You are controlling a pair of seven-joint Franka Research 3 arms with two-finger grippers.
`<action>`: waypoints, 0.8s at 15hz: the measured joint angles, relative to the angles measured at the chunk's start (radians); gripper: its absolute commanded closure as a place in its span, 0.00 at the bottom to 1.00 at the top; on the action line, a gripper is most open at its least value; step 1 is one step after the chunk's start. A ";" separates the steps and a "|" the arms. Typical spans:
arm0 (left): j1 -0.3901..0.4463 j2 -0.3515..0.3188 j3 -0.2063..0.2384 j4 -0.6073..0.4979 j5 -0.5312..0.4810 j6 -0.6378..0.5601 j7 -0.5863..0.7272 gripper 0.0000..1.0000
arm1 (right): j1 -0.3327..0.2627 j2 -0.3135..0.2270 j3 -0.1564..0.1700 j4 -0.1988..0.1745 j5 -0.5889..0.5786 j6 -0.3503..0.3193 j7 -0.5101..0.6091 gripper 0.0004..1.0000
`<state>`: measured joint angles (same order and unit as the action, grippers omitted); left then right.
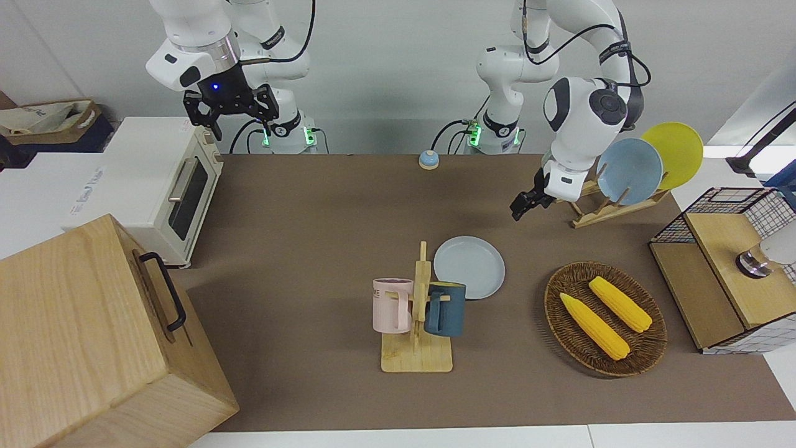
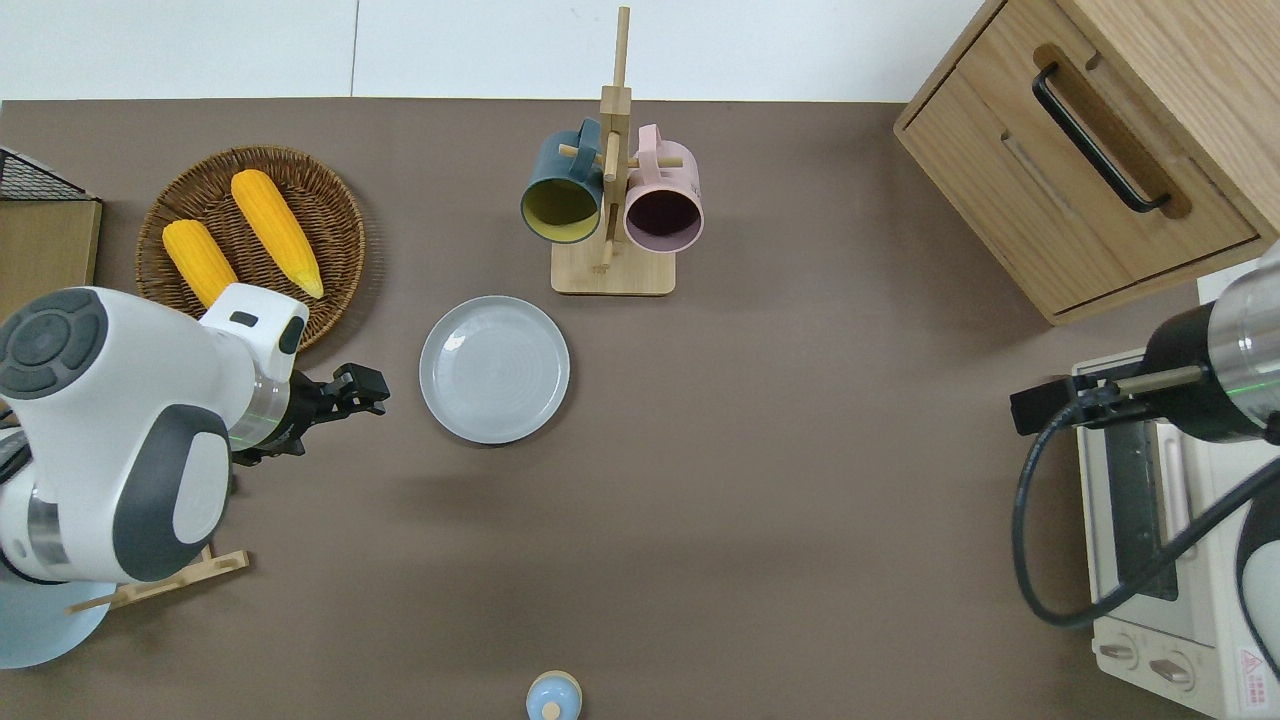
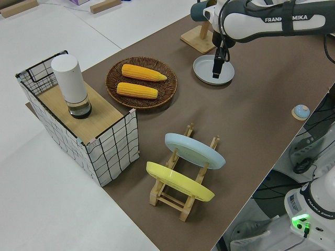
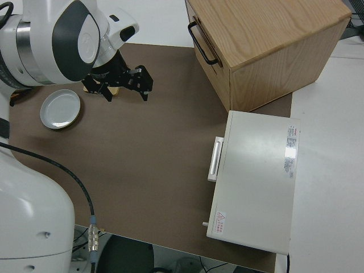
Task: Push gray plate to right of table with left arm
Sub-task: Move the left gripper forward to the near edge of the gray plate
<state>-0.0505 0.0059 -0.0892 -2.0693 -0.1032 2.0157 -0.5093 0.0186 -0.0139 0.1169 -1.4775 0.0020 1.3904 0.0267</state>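
Beside gray plate [image 2: 494, 369], toward basket [image 2: 340, 215]: left hand [image 2: 362, 389], fingers apart, not touching. Approach step; next lower, push sideways.

I see the left arm [image 1: 584, 112] bent down at its wrist, its left gripper [image 2: 362, 385] hanging low with fingers wide apart. My right arm [image 1: 199, 56] is parked, its right gripper [image 1: 231, 111] wide open.

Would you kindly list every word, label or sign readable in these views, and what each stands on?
"FRANKA EMIKA": on the left arm, left side view.
Red triangular warning sign with small print, too small to read: on the toaster oven.
Lettering on the oven's side in the front view: blurred, unreadable.
Print on the pink mug: partly hidden, unreadable.
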 measured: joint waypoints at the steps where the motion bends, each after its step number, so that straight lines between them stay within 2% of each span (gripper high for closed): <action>1: -0.007 0.012 -0.001 -0.004 0.000 0.018 -0.011 0.00 | 0.000 0.000 0.000 0.000 0.000 0.000 0.000 0.02; 7: -0.069 0.120 -0.003 -0.019 0.000 0.154 -0.075 0.00 | 0.000 0.000 0.000 0.000 0.000 0.000 0.000 0.02; 12: -0.081 0.182 -0.003 -0.019 0.000 0.212 -0.081 0.00 | 0.000 0.000 0.000 0.000 0.000 0.000 0.000 0.02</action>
<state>-0.1313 0.1875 -0.0923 -2.0886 -0.1031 2.2273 -0.5905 0.0186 -0.0139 0.1169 -1.4775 0.0020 1.3904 0.0267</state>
